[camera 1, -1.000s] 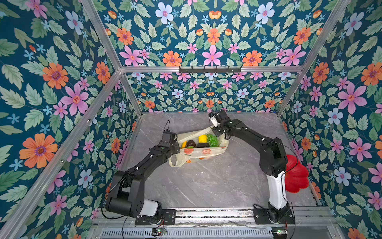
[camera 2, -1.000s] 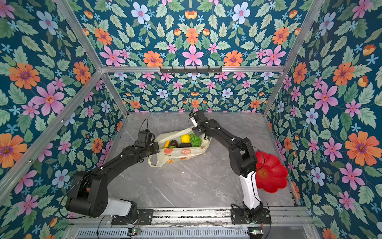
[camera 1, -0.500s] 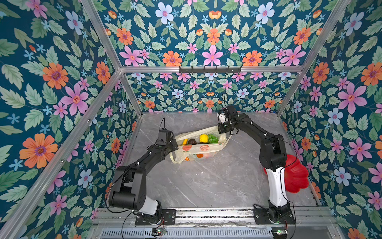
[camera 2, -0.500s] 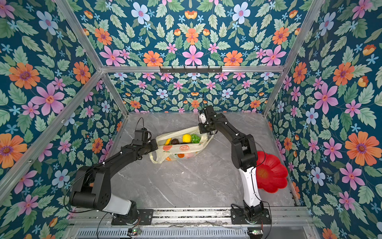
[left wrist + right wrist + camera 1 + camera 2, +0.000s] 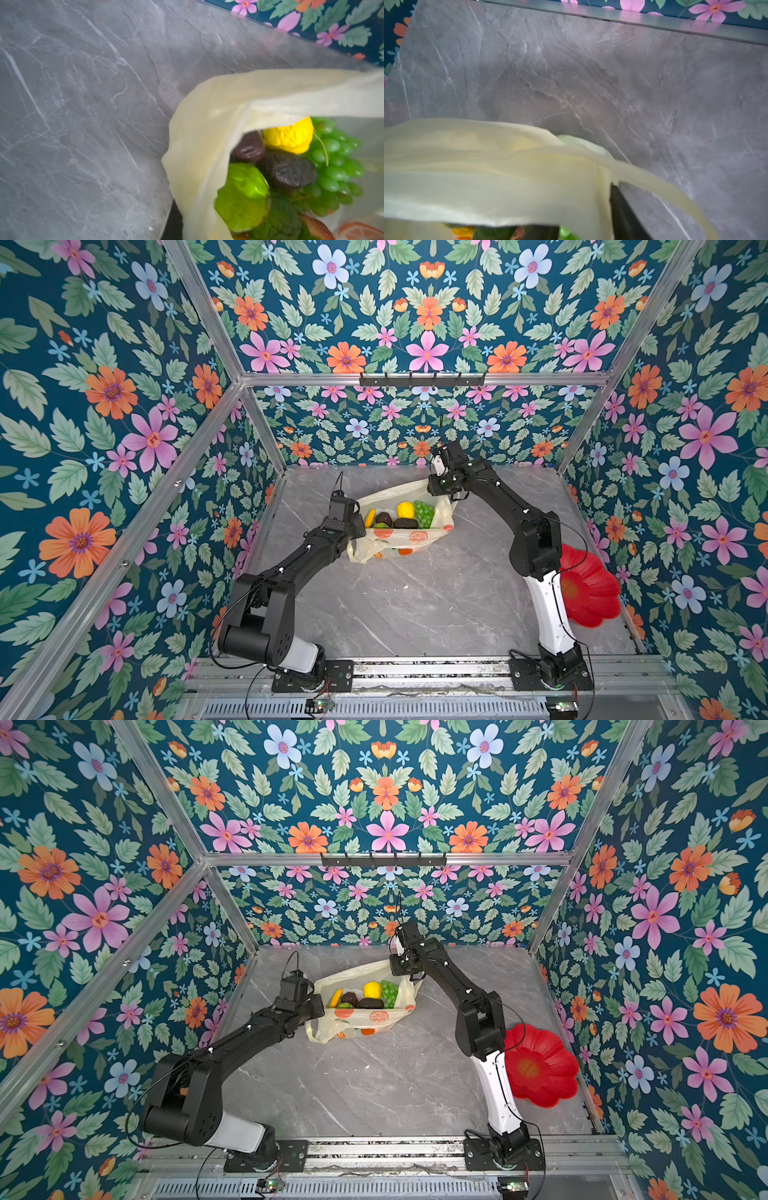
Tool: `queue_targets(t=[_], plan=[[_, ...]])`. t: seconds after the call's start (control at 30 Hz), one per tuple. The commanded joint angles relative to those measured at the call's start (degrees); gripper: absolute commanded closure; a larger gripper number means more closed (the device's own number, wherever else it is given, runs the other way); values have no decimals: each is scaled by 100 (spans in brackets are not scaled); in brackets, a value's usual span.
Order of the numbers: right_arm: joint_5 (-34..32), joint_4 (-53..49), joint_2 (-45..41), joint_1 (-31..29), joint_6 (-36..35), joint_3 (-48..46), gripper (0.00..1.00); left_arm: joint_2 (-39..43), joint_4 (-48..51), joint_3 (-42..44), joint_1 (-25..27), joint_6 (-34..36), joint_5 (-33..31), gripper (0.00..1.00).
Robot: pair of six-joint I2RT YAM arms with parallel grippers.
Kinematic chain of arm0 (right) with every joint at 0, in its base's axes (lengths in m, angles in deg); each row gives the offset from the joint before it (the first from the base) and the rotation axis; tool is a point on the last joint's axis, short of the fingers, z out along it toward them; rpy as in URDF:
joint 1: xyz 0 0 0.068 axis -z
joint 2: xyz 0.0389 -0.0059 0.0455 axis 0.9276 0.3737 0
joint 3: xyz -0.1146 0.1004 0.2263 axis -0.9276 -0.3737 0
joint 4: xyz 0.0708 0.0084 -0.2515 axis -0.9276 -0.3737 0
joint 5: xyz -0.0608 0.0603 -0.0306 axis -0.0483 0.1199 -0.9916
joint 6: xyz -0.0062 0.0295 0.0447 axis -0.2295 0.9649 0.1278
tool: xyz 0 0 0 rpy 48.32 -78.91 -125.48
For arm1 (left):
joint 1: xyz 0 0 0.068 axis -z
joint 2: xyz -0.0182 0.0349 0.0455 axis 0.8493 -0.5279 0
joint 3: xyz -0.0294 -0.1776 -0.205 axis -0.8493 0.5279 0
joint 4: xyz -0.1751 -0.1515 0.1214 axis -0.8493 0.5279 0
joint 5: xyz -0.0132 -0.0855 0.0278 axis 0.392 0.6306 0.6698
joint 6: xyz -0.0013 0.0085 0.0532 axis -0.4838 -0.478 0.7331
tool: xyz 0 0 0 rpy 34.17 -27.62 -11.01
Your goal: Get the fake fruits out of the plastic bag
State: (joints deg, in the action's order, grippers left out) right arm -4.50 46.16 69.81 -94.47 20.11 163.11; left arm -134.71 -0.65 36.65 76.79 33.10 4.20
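The plastic bag [image 5: 399, 537] lies mid-table with the fake fruits [image 5: 399, 518] inside: banana [image 5: 370, 517], lemon [image 5: 405, 510], green grape bunch [image 5: 424, 514] and dark avocados [image 5: 406, 524]. The left wrist view adds a green bumpy fruit [image 5: 243, 197] just inside the bag's rim. A reddish shape next to it is cut off, too little to name. The left gripper [image 5: 355, 526], hidden under its own camera in both top views, is pinched closed on the bag's left rim. The right gripper [image 5: 441, 491] sits over the bag's far right corner, and a handle loop drapes over one dark finger [image 5: 623, 207]. How its jaws stand I cannot tell. Half a second earlier the grippers stood farther apart and the bag was more stretched.
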Motion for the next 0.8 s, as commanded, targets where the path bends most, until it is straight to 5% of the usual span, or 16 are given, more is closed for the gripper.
queue_targets(t=[0.0,0.1,0.3,0.63,0.77], plan=[[-573,231,-555,-71,276,-792,27,209,-18,258,169,14,-359,96],[-943,431,-1059,-191,512,-1658,18,316,-5,456,327,20,-486,95],[-1071,621,-1342,-386,766,-2492,17,156,139,564,601,105,-579,93],[-1064,1309,-1908,-405,1201,-4123,69,101,207,938,639,-311,-723,86],[-988,1628,-1931,-401,1419,-4559,81,-91,197,926,632,-466,-739,86]])
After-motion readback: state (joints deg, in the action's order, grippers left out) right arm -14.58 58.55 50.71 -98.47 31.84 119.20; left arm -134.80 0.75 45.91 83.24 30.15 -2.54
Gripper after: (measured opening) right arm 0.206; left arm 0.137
